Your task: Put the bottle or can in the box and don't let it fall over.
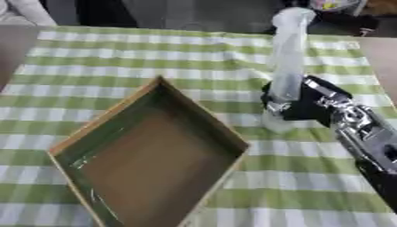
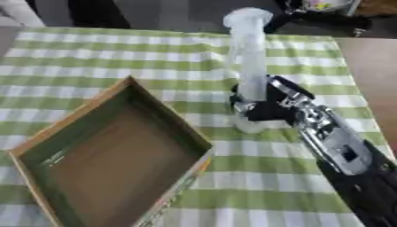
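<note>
The right hand [image 2: 260,106] comes in from the near right corner and is wrapped around the lower part of a tall, pale, translucent bottle [image 2: 250,57], its dark fingers curled round the body just above the base. The bottle stands upright on the green-and-white checked tablecloth [image 1: 155,53], right of the box and apart from it.

Counted: one bottle, one box, one robot hand in view. No left hand shows in either view.

The box [image 1: 155,155] is a single open cardboard tray with green inner walls and a brown floor, set cornerwise so that one corner points to the far side. It lies at the near left of the table with nothing inside it. Its near corner runs off the bottom edge in both views.

Hard to make out: the bottle's base is partly covered by the fingers, and whether it rests on the cloth or is lifted just clear cannot be told. The bottle's rounded top [image 1: 293,17] blurs into the dark background past the far table edge. The individual fingers merge into one dark mass, so only their general curl round the bottle is plain. The silver and black forearm [image 2: 341,150] is cut off at the right and bottom edges.
</note>
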